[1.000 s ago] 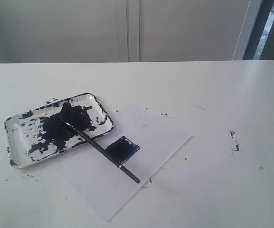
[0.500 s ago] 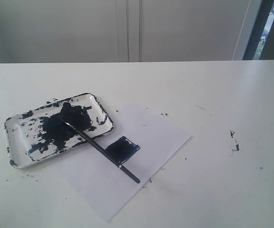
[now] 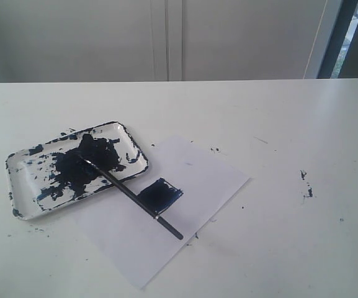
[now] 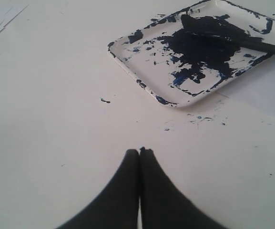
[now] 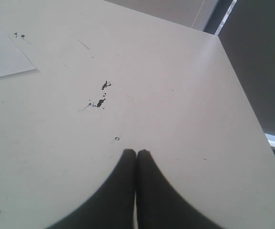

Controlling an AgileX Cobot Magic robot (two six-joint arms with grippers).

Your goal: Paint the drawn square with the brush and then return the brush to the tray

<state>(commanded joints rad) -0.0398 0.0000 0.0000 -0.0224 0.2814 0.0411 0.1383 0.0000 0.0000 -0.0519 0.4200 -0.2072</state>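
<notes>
Nothing has moved: the long black paintbrush (image 3: 132, 195) lies tip-down in the paint-smeared white rectangular tray (image 3: 22, 181), its handle passing beside the dark-blue filled square (image 3: 161, 193). The left gripper (image 4: 139, 151) and the right gripper (image 5: 136, 151) are pressed together and empty; they are best kept clear.

White table (image 3: 278, 124), pale panelled wall (image 3: 104, 37) behind, dark window edge (image 3: 346, 31) right

On the table (image 3: 278, 124), the tray (image 3: 25, 186) sits centre-left. The paper (image 3: 197, 174) lies to its right, perhaps touching. The brush (image 3: 132, 195) spans both, alongside the square (image 3: 163, 194).
</notes>
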